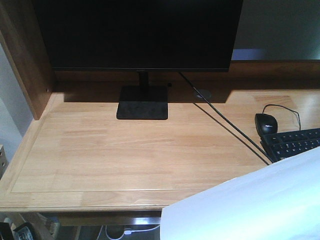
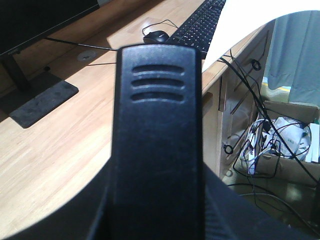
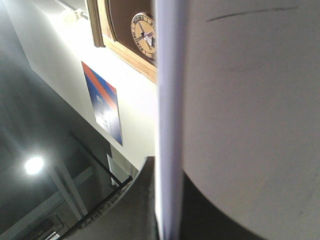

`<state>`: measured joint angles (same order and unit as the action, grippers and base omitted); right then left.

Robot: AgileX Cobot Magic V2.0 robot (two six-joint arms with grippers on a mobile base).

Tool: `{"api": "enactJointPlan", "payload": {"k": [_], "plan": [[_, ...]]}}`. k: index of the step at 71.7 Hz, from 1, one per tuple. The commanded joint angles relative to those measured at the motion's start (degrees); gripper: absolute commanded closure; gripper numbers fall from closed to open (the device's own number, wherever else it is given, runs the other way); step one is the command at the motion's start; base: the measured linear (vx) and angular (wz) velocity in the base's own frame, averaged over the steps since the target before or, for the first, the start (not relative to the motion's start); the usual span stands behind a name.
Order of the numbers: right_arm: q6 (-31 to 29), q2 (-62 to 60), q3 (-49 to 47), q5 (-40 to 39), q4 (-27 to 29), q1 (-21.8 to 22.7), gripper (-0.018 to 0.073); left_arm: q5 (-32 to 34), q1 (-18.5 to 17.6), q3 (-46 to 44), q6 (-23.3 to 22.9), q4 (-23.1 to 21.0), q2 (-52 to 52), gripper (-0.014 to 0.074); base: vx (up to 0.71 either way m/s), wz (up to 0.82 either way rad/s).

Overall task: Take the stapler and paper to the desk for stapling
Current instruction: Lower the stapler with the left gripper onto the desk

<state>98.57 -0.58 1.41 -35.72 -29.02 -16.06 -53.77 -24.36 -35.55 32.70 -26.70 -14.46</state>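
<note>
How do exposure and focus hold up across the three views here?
Front view: monitor casts a hard shadow on the desk, paper blown out white. Left wrist: a close black object fills the centre, soft. Right wrist: paper edge blurred, ceiling lamp flares.

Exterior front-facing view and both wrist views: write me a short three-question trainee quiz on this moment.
1. True or false: the stapler already rests on the desk.
2. Which device lies beside the keyboard? A) black computer mouse B) phone C) mug
3. Which gripper holds the paper?

Key:
1. False. The stapler is close up in the left wrist view, above the desk.
2. A.
3. The right gripper; the sheet's edge runs straight through its wrist view.
</note>
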Motion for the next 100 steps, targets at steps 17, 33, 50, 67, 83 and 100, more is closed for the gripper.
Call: {"api": "enactJointPlan", "payload": {"k": [17,33,50,67,83,100], "plan": [[-0.4,0.8,-1.6,-2.8,0.5,0.1,0.0562,8.8,0.0,-1.5,-0.5,-3.9,-0.5,0.0603,0.0,0.0],[-0.4,0.8,-1.6,-2.8,0.5,0.1,0.0562,23.2,0.0,-2.8,-4.2,-3.9,-7.6,0.0603,0.0,0.0],[-0.4,0.8,-1.6,-2.8,0.5,0.1,0.0562,23.7,0.0,-13.1,-3.7,-3.7,-29.7,0.0603,0.0,0.0],[-0.4,0.8,-1.6,-2.8,0.5,0.1,0.0562,12.7,0.0,-30.6,2.9,-3.8,-53.9,0.0603,0.0,0.0],[-0.4,0.8,-1.6,-2.8,0.5,0.1,0.0562,-2.0,0.1,-48.3,10.6,-4.7,-76.3,0.0603,0.0,0.0],[-0.4,0.8,-1.6,-2.8,0.5,0.1,0.0562,-11.9,2.0,-65.5,17.7,-8.9,-93.4,0.0603,0.0,0.0]]}}
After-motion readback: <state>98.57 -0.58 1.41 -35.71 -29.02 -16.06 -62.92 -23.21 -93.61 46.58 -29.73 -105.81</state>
